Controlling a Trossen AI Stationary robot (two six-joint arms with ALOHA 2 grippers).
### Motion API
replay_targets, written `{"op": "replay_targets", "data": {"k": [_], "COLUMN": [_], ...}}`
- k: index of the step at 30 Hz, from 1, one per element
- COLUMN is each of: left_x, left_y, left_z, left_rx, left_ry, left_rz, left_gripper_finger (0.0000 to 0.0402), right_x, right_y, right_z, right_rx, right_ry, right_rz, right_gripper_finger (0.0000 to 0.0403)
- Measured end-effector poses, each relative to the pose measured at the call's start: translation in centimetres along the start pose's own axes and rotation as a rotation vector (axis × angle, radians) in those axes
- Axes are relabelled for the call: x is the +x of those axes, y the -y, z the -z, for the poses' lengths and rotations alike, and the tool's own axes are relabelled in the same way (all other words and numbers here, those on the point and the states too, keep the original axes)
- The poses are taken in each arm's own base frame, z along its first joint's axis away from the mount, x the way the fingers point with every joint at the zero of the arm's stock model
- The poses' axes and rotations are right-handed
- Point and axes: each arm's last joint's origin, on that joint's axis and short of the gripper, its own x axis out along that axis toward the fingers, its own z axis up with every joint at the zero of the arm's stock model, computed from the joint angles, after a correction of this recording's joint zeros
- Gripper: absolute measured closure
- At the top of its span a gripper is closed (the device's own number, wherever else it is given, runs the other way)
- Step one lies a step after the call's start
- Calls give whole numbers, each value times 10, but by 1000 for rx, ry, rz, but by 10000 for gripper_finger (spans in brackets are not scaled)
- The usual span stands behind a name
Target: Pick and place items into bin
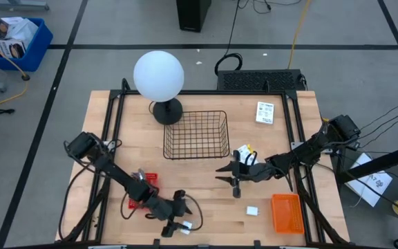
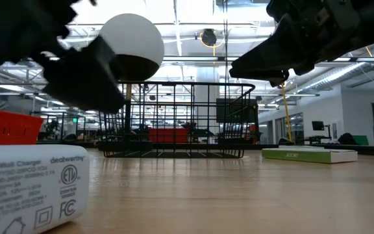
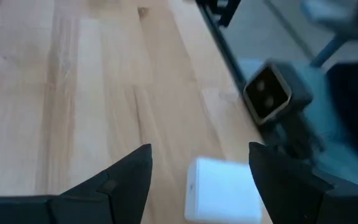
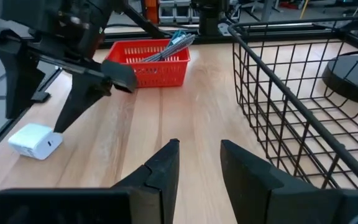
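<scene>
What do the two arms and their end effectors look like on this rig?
Both arms are dark, nearly black, jointed links with black cables looping alongside them. The left end effector has two wedge-shaped matte black fingers. The right end effector has the same dark, tapered fingers. No markings are readable on either.

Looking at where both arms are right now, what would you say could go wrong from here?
The left gripper, open, hovers above the white charger at the table's front edge; a glancing close might nudge it off.

The right gripper, empty, sits close beside the wire basket; a swing could snag the wires.

The globe lamp stands right behind the basket, so a high carry might knock it.
</scene>
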Motion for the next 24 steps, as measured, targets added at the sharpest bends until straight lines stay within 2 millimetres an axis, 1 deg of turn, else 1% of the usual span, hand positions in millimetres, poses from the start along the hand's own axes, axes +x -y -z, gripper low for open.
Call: {"op": "replay_targets", "data": {"k": [2, 5, 8, 11, 15, 17, 20, 22, 24], "left_x": [1, 1, 2, 2, 1, 1, 3, 4, 4], "left_y": [-7, -21, -34, -40, -41, -38, -34, -31, -24], "left_z": [-7, -19, -23, -24, -23, -23, -29, -35, -39], "left_rx": [-56, -220, -364, -524, -789, -895, -973, -1014, -1028], "left_ry": [31, 87, 56, -13, -102, -121, -143, -194, -268], "left_rz": [22, 27, 55, 126, 177, 181, 169, 151, 86], "left_gripper_finger": [131, 131, 131, 131, 131, 131, 131, 131, 131], "right_x": [0, 0, 0, 0, 0, 0, 0, 0, 0], "right_y": [0, 0, 0, 0, 0, -1, -2, -3, -4], "right_z": [-1, 0, -1, -1, 0, 1, 2, 4, 6], "right_rx": [4, 29, 56, 100, 109, 98, 76, 69, 71], "right_ry": [5, 4, 5, 5, 2, -15, -39, -66, -86], "right_rz": [-1, -1, -2, -2, -9, -48, -89, -119, -142], "right_gripper_finger": [293, 292, 292, 293, 291, 292, 293, 292, 291]}}
